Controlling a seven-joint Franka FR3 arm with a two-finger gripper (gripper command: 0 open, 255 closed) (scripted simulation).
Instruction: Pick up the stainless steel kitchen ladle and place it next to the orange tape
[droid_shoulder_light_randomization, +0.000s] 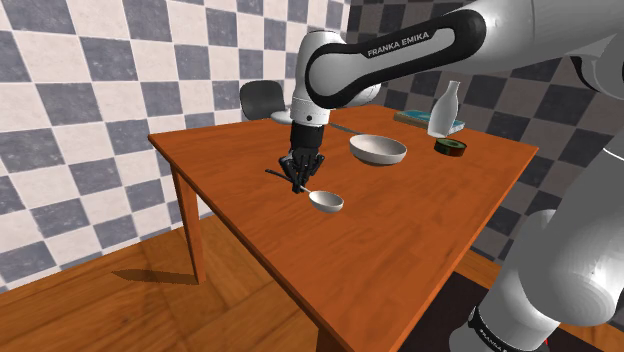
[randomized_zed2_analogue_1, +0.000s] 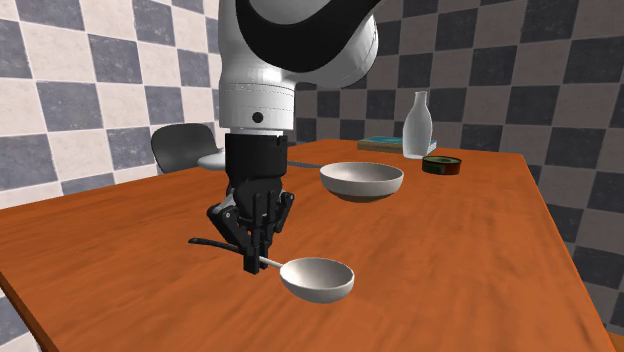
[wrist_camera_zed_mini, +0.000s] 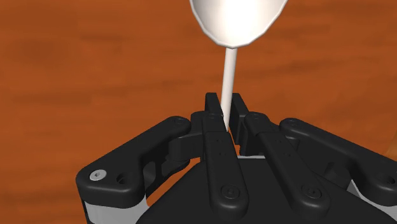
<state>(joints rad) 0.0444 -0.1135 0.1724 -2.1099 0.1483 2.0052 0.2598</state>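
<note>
One ladle (droid_shoulder_light_randomization: 327, 201), pale and smooth, sits low over the brown counter (droid_shoulder_light_randomization: 400, 230) in the shoulder view. The claw (droid_shoulder_light_randomization: 300, 186) is on its thin handle, and the dark roll of tape (droid_shoulder_light_randomization: 451, 147) lies well apart, beyond a bowl (droid_shoulder_light_randomization: 378, 150). In the second exterior view, the scoop juts out to that view's right of the claw. In the wrist view, both fingers (wrist_camera_zed_mini: 213, 118) pinch the handle partway along. I judge it stiff, light and slippery; being scoop-heavy, it may swivel.

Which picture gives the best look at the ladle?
The second exterior view: the ladle shows bowl and handle, close up. The shoulder view shows it smaller; the wrist view, its stem clasped in the claw.
</note>
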